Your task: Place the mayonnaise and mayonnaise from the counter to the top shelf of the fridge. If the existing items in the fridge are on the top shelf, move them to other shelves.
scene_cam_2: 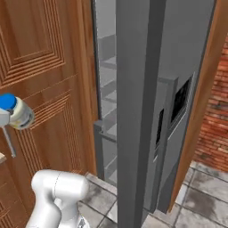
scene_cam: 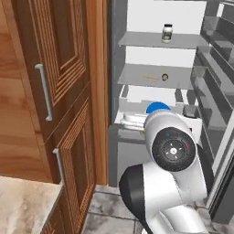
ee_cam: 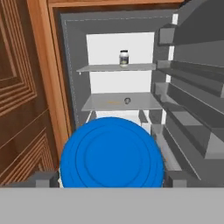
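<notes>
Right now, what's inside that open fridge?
A small jar stands on the top shelf. On the shelf below lie a tiny round object and a thin orange sliver. The arm and its blue-lidded jar cover the drawers.

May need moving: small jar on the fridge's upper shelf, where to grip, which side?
Grip the small jar across its round body, below the lid, coming level from the fridge's open front: it stands upright with the back panel behind. The end effector holds a mayonnaise jar now, so likely free it first.
</notes>
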{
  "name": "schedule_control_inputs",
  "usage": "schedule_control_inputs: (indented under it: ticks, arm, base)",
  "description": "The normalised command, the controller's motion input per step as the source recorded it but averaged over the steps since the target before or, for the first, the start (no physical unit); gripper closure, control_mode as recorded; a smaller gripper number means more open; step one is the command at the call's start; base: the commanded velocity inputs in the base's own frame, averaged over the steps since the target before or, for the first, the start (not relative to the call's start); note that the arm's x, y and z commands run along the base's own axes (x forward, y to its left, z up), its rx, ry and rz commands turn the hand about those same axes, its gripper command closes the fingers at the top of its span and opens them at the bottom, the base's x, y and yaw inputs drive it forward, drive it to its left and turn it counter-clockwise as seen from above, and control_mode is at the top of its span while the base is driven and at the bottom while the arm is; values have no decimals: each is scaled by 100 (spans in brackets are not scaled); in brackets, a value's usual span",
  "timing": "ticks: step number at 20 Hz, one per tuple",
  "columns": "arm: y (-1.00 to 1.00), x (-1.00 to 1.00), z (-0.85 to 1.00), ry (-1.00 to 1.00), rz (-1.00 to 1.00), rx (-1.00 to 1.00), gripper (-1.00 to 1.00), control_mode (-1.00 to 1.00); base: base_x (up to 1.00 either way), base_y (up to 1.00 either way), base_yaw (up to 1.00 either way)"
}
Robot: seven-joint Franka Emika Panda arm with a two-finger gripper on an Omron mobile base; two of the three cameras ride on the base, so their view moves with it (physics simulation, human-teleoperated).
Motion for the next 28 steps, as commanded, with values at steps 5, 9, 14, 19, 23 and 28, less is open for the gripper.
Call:
schedule_control_inputs:
  ticks: [5,9,14,19,23,28]
  arm:
    - [0,0,0,0,0,0,100,100]
    - [0,0,0,0,0,0,100,100]
    - [0,0,0,0,0,0,100,100]
    - [0,0,0,0,0,0,100,100]
    - [0,0,0,0,0,0,100,100]
    - [0,0,0,0,0,0,100,100]
  base:
    - [47,7,-41]
    - [61,37,-39]
    - [59,70,-38]
    - [65,40,-31]
    - [67,3,-18]
    - [56,-6,-11]
